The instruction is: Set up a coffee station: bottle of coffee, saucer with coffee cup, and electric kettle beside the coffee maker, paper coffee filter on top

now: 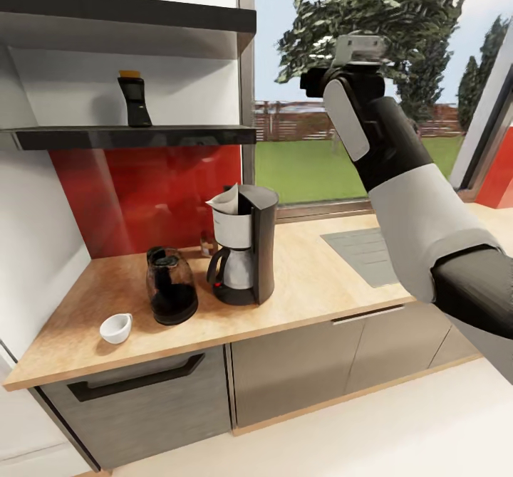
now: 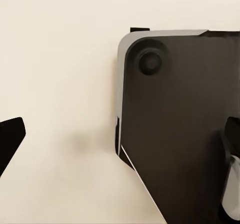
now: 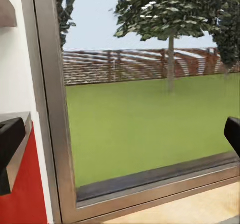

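The right gripper (image 3: 120,134) is raised at one o'clock with fingers spread wide and empty, facing the window, the bottle of coffee (image 1: 133,100) left on the kitchen shelf (image 1: 135,137); left fingers' spread cannot be told.

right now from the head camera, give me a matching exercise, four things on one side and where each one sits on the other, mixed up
Things:
1. small dark jar with yellow-orange cap
2. small white handled cup
3. squat smoky dark kettle
4. thin white paper cone

Places:
A. on top of the tall dark grey coffee maker
B. on the thin dark grey wall shelf
C. on the counter directly left of the coffee maker
D. near the counter's front left corner

Pairs: 1-B, 2-D, 3-C, 4-A
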